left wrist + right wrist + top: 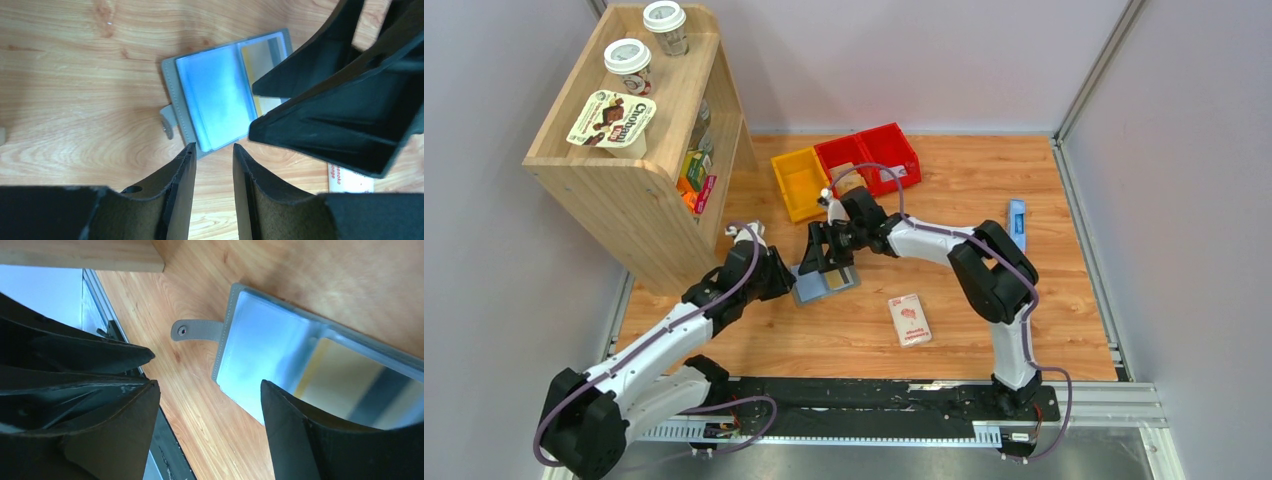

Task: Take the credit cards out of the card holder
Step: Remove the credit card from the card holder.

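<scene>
The grey card holder lies open and flat on the wooden table. It also shows in the left wrist view and the right wrist view, its snap tab sticking out to the side. A tan credit card sits inside its far clear pocket. The near pocket looks pale blue. My left gripper is open by a narrow gap, empty, just off the holder's near edge. My right gripper is open wide and empty, one finger over the holder's edge.
A white-and-pink packet lies to the right of the holder. Yellow and red bins stand behind. A small blue object lies at far right. A wooden shelf with cups stands close on the left.
</scene>
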Robot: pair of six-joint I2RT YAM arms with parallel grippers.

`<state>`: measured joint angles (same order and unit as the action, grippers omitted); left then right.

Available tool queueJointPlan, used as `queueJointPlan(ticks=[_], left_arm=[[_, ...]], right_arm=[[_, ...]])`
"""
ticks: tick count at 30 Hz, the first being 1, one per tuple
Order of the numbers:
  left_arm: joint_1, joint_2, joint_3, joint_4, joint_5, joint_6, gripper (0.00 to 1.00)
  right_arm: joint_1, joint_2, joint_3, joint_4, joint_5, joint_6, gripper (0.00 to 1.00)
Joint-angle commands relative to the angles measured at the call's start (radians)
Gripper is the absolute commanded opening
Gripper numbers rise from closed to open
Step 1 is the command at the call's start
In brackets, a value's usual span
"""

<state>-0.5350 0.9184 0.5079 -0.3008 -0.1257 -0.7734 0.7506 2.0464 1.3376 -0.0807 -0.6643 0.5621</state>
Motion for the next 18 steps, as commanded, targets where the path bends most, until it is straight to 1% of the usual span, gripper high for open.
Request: queueJointPlan(ticks=[1, 5, 10, 14, 18], left_arm=[[0.004, 0.071, 0.052, 0.110, 0.082, -0.032, 0.41], [0.016, 0.183, 0.096, 0.181, 0.178, -0.055, 0.41], [0.046, 0.333, 0.107, 0.311, 0.285, -0.110, 0.41], [0.075, 0.439, 0.104, 0.397, 0.336, -0.136, 0.41], [0.089, 0.505, 0.104, 0.453, 0.368, -0.148, 0.41]], right_arm=[[-0.052, -0.126, 0.006, -0.053, 0.074, -0.079, 0.76], [-0.094, -0.150, -0.044, -0.065, 0.109, -0.085, 0.74], [-0.115, -0.147, -0.077, -0.071, 0.158, -0.088, 0.69], [-0.115, -0.118, -0.075, -0.073, 0.160, -0.094, 0.61], [-0.115, -0.095, -0.074, -0.064, 0.160, -0.094, 0.54]])
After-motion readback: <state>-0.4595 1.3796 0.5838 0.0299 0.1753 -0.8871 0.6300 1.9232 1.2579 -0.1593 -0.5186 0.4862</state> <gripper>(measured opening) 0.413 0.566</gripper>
